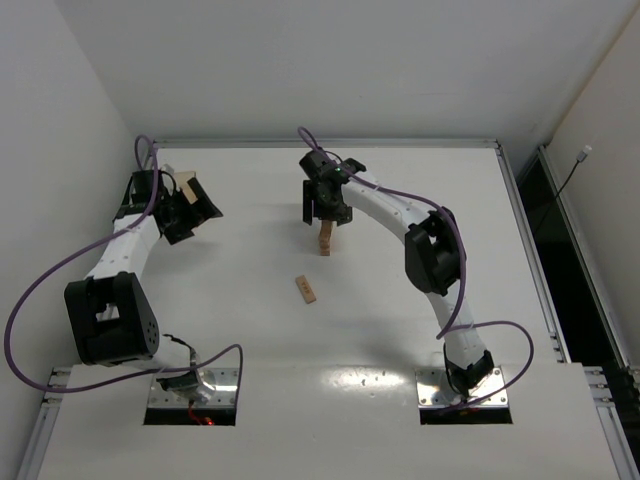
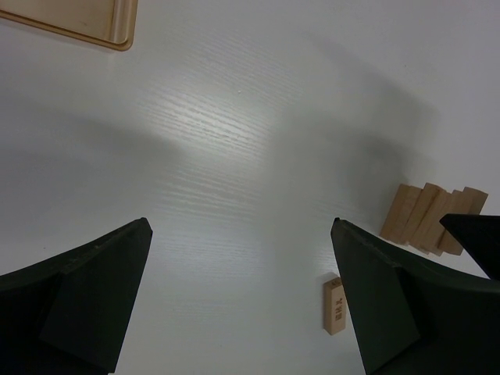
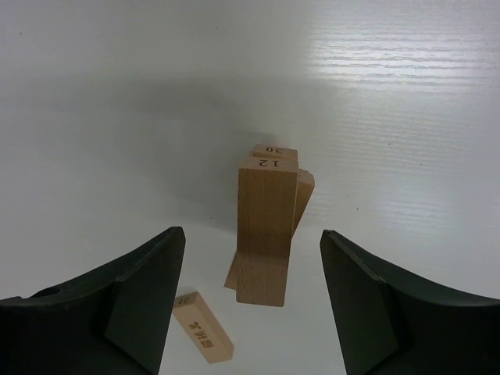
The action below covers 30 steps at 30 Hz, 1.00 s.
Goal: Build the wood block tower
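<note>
The wood block tower (image 1: 325, 239) stands mid-table as a short stack of tan bars; in the right wrist view its top bar (image 3: 266, 234), marked 12, lies straight below the camera. My right gripper (image 1: 323, 212) hovers over the tower, open, with a finger (image 3: 148, 289) on each side of the top bar (image 3: 266, 234) and a gap to both. One loose block (image 1: 306, 289) lies flat in front of the tower, also seen as a loose block (image 3: 203, 328) by the left finger. My left gripper (image 1: 197, 215) is open at the far left, holding nothing, its fingertips (image 2: 137, 234) wide apart over bare table.
A pale wooden box (image 1: 186, 183) sits just behind the left gripper; its corner (image 2: 78, 19) shows at the upper left of the left wrist view. That view also catches the tower (image 2: 426, 219) and the loose block (image 2: 334, 306) to the tower's left.
</note>
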Available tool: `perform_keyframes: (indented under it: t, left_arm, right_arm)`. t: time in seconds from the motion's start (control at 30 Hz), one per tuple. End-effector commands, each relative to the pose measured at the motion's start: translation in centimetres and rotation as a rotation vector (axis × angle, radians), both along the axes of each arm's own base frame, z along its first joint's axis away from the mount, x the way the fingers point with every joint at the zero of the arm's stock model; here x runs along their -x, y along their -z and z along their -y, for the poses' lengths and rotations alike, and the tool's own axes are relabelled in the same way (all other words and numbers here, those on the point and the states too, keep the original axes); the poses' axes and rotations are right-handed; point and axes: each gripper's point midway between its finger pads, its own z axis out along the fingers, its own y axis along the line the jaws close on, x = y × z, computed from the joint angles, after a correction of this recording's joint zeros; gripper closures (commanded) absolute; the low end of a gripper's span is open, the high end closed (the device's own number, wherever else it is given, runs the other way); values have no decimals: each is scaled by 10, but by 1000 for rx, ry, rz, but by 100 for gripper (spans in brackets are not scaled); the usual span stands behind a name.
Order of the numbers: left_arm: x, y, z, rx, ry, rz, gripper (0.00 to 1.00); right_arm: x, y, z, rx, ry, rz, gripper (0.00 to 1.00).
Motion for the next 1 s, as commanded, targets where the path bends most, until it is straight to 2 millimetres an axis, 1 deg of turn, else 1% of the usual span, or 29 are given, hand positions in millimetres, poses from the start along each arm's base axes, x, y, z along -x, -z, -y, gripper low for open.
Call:
perform_keyframes:
  t: [0.0,0.07,0.13,0.23,0.33,0.37,0.4,0.43,0.47,0.5,0.6,0.63,0.7,0.73,0.77,0.8,0.83,0.9,0.97]
  left_arm:
    - [-2,-2,-3,10,-6,17,0]
    - [-2,-2,-3,10,-6,17,0]
    - [-2,-2,-3,10,-6,17,0]
    - [-2,-2,-3,10,-6,17,0]
    - [-2,-2,-3,10,-6,17,0]
    - [-2,-2,-3,10,-6,17,0]
    - [-2,-2,-3,10,-6,17,0]
    - [-2,-2,-3,10,-6,17,0]
    - [-2,-2,-3,10,-6,17,0]
    - [-2,-2,-3,10,-6,17,0]
    - [-2,-2,-7,10,-15,17,0]
    - [-2,-2,-7,10,-15,17,0]
    - [-2,-2,-7,10,-15,17,0]
    - [-2,-2,-7,10,-15,17,0]
    - [-2,-2,-7,10,-15,17,0]
    - [-2,-2,-7,10,-15,17,0]
    - [-2,-2,-7,10,-15,17,0]
    - [-2,-2,-7,10,-15,17,0]
    - [-2,2,-7,12,-15,8,0]
  right_arm:
    - [-11,-1,2,0,7,28,33]
    - [-13,3,3,12,3,35,33]
    - [-17,-1,1,5,-6,52,33]
    - [-18,-1,3,15,0,59,33]
    - [-16,7,5,27,-1,43,31]
    - [-16,7,5,27,-1,43,31]
    - [-19,7,9,27,10,43,31]
    - [-19,12,9,32,10,35,31]
    - [-17,12,8,24,5,29,31]
    - [-17,17,8,30,5,20,31]
    - [-17,17,8,30,5,20,31]
    - [-16,22,8,35,4,13,31]
    - [-18,21,7,34,-4,21,31]
    - [-18,26,8,39,-4,14,31]
    - [-18,26,8,39,-4,13,31]
    - [-20,23,6,34,-4,21,33]
    - [-19,28,7,39,-4,14,34]
    - [-21,27,6,34,-4,21,41]
    - [-21,27,6,34,-4,21,44]
